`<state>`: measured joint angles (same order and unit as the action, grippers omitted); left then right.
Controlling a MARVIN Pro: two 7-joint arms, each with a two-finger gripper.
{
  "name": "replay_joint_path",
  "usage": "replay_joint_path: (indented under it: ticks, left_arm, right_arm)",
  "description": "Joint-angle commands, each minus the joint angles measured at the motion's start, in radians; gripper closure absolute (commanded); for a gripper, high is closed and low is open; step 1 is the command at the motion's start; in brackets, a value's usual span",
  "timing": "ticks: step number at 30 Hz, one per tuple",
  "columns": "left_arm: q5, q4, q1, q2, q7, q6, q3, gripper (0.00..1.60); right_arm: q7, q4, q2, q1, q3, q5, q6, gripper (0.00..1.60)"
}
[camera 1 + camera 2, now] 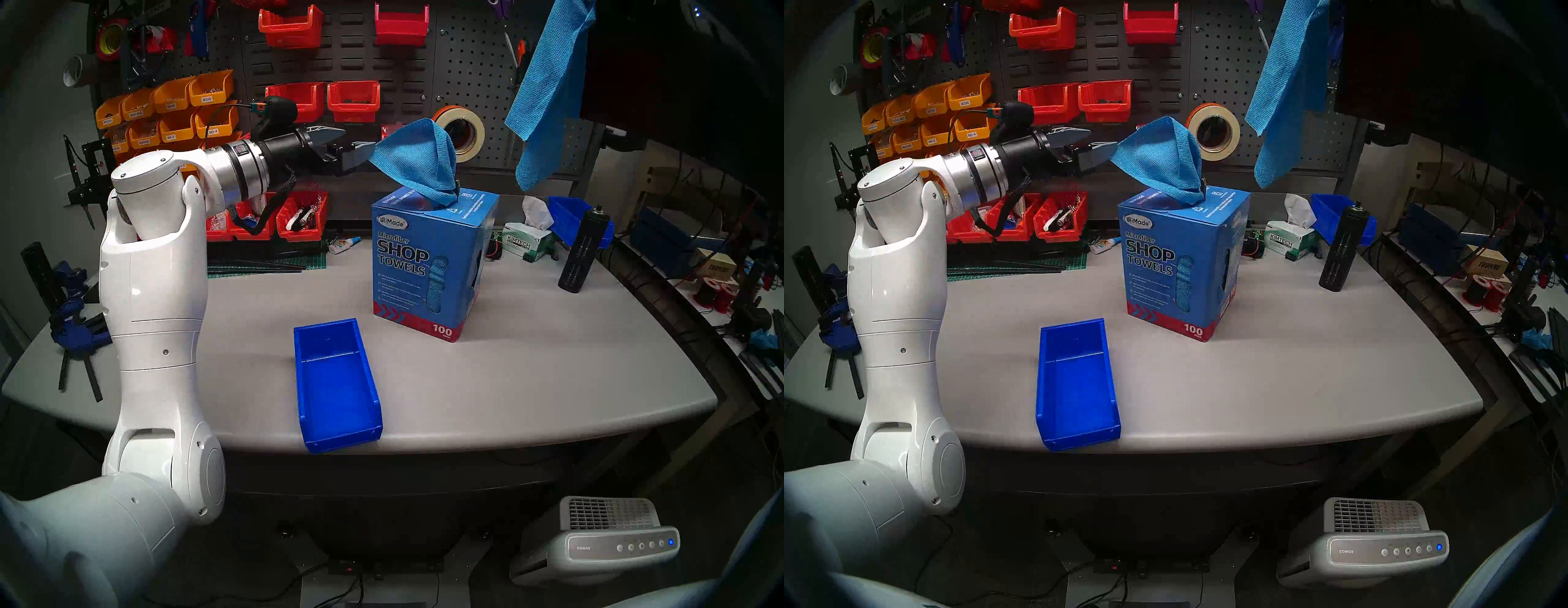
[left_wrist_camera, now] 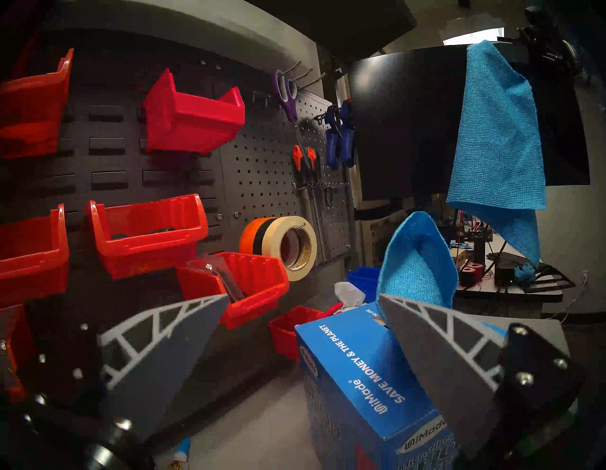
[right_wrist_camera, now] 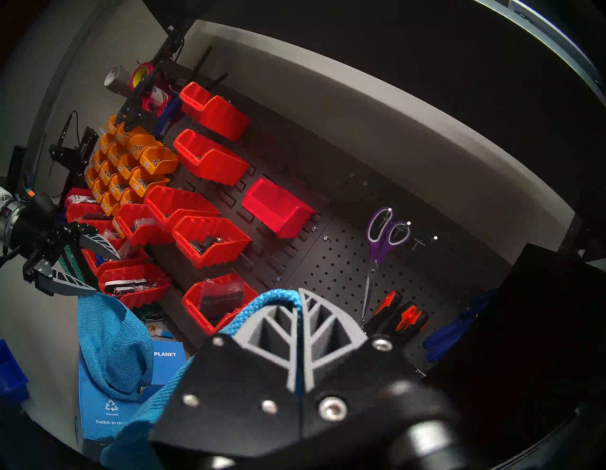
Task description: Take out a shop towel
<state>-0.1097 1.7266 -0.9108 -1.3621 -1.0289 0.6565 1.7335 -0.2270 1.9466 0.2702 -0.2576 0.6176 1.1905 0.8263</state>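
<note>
A light blue shop towel (image 1: 547, 85) hangs free, high above the table's right side. My right gripper (image 3: 300, 295) is shut on its top edge, and the cloth (image 3: 144, 416) trails down past the fingers. In the head views that gripper is beyond the top edge. A second towel (image 1: 418, 159) stands puffed up out of the slot of the blue "Shop Towels" carton (image 1: 424, 263). My left gripper (image 1: 356, 142) is open, level with that towel and just to its left. One of its fingertips (image 2: 393, 305) is right against the cloth (image 2: 416, 259).
A blue bin (image 1: 335, 382) lies open at the table's front edge. A Kimtech tissue box (image 1: 526, 244) and a black bottle (image 1: 583, 254) stand right of the carton. The pegboard behind holds red bins (image 1: 352, 99), orange bins and tape rolls (image 1: 460, 131).
</note>
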Motion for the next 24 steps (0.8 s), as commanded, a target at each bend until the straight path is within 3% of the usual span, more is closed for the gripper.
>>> replay_joint_path:
  ticks: [1,9,24]
  left_arm:
    - [-0.015,0.038,-0.002,0.032,-0.024,-0.011,0.037,0.0]
    - [-0.016,0.035,-0.041,0.081,-0.064,-0.031,0.107,0.0]
    - [-0.023,0.048,-0.088,0.088,-0.107,-0.041,0.163,0.0]
  right_arm:
    - [0.048,0.049,-0.083,0.042,0.014,0.037,-0.025,1.6]
    - [0.091,0.086,-0.12,0.111,0.032,0.082,-0.013,1.6]
    - [0.163,0.141,-0.147,0.252,0.034,0.149,0.052,1.6]
